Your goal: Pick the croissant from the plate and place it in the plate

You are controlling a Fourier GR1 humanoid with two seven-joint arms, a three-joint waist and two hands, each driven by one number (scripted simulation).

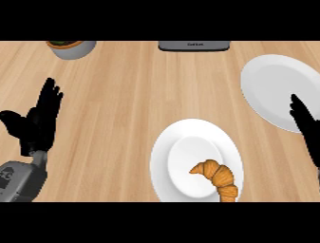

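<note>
A golden-brown croissant (218, 178) lies on the lower right part of a white plate (183, 142) near the view's bottom centre. A second white plate (278, 80) with nothing on it sits at the upper right. My right hand (316, 133) is open at the right edge, fingers straight and pointing up over the lower rim of that second plate, well to the right of the croissant. At the left, my left hand (37, 121) rests open with fingers up, far from both plates.
A grey pot with a green plant (71, 47) stands at the back left. A dark grey appliance (194, 45) sits at the back centre. Bare wooden counter (120, 104) lies between the hands.
</note>
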